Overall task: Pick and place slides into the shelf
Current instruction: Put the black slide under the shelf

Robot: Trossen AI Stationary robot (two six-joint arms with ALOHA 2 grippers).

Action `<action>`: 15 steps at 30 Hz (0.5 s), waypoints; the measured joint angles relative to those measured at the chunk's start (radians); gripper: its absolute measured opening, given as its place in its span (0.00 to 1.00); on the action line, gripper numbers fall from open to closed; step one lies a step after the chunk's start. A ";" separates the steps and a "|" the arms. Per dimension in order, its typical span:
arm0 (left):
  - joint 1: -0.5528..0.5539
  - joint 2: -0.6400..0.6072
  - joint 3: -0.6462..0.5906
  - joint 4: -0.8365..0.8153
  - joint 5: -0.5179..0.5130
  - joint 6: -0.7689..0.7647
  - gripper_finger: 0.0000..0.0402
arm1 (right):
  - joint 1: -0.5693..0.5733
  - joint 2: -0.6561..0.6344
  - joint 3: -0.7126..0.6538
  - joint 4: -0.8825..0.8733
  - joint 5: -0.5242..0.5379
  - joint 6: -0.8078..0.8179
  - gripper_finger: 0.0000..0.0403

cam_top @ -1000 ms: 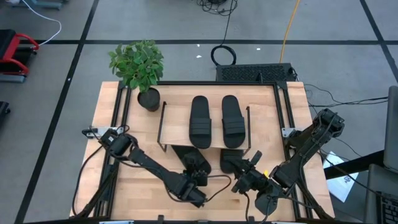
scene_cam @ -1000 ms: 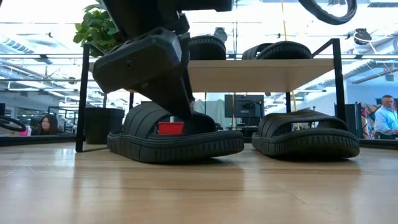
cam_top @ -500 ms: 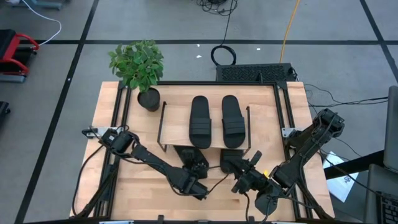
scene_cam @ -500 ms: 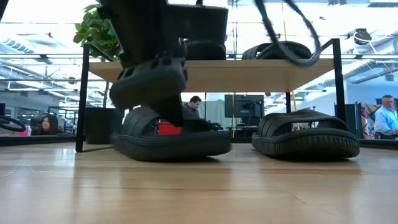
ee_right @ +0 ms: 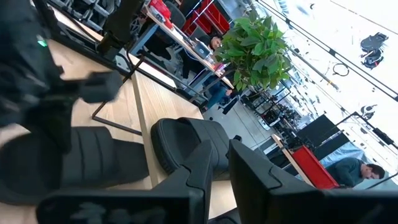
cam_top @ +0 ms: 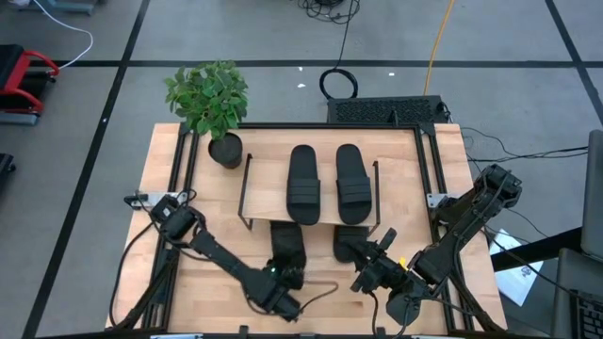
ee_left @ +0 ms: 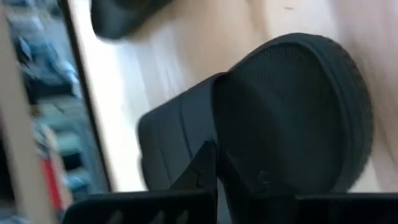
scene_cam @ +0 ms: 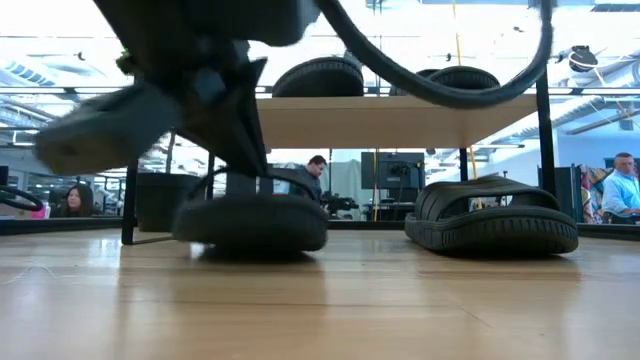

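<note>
Two black slides point(cam_top: 303, 184) point(cam_top: 352, 184) lie on the shelf's top board point(cam_top: 268, 193). Two more rest sole-down on the table at the shelf's near side, partly under the board: a left slide point(cam_top: 287, 247) and a right slide point(cam_top: 350, 241). My left gripper point(cam_top: 286, 277) is shut and slants down onto the left slide point(scene_cam: 250, 215) from the near side. My right gripper point(cam_top: 364, 260) hovers level above the table near the right slide point(scene_cam: 490, 215), with a narrow gap between its fingers point(ee_right: 249, 165) and nothing in it. My left gripper has its shut fingertips point(ee_left: 214, 163) on the left slide where the strap's heel-side edge point(ee_left: 186, 134) meets the footbed point(ee_left: 292, 106). The fingers slant down from the table's near side. Whether any of the strap is between them cannot be told. The slide lies flat on the table.
A potted plant point(cam_top: 224, 141) stands at the shelf's far left corner. The shelf's black wire legs point(scene_cam: 130, 160) flank the space under the board point(scene_cam: 400, 120). Bare tabletop point(cam_top: 217, 198) lies left of the shelf. People show in the room beyond point(scene_cam: 625, 185).
My left gripper has shut and moved a little toward the table's near-left while rolling. The left slide has turned about on the table: it lay slanted, and in the low view it now shows end-on instead of side-on.
</note>
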 joint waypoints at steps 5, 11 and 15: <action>-0.043 0.000 0.000 -0.001 -0.076 0.142 0.01 | 0.000 0.000 0.000 0.000 0.000 0.002 0.11; -0.030 0.002 0.000 -0.001 -0.127 0.187 0.01 | 0.000 0.000 0.000 0.000 0.000 0.002 0.11; -0.005 0.004 -0.004 -0.005 -0.130 0.197 0.01 | 0.000 0.000 0.000 0.000 0.000 0.002 0.11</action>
